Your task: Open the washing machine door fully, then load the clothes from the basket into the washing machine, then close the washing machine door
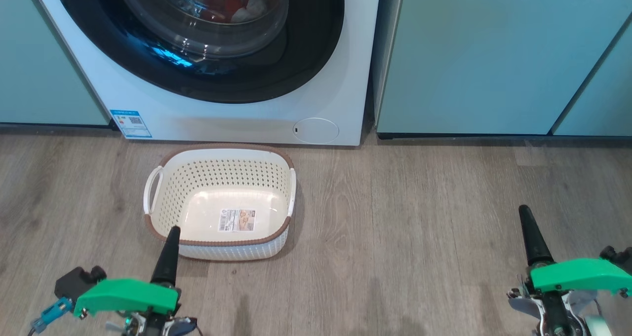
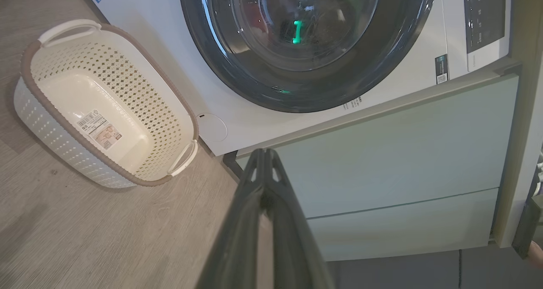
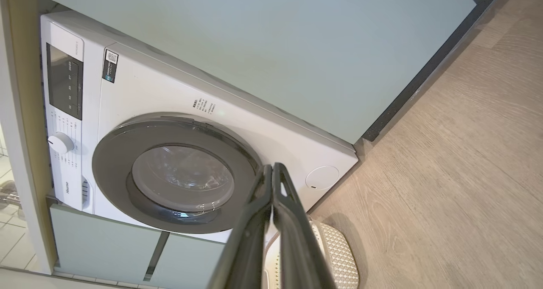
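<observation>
The large round washing machine door [image 1: 207, 55], with a wide glossy black rim around a bulging clear glass bowl, sits shut and flush in the front of the big white front-loading washing machine [image 1: 237, 119]. Through the glass show the clothes [image 1: 224, 0] — bright red fabric with a bit of white cloth — lying inside the drum. Low on the machine's front are a small blue label [image 1: 131, 124] and a round white flap [image 1: 316, 130]. Just in front of the machine, on the grey wood-grain floor [image 1: 419, 227], stands the cream-white perforated plastic basket [image 1: 222, 178] with a brown rim, its bare bottom showing a sticker [image 1: 238, 219]. Pale teal cabinets [image 1: 493, 55] flank the machine. Further out from the machine, the left gripper [image 1: 174, 229] and the right gripper [image 1: 523, 210] both have fingers pressed together — grasping nothing.
</observation>
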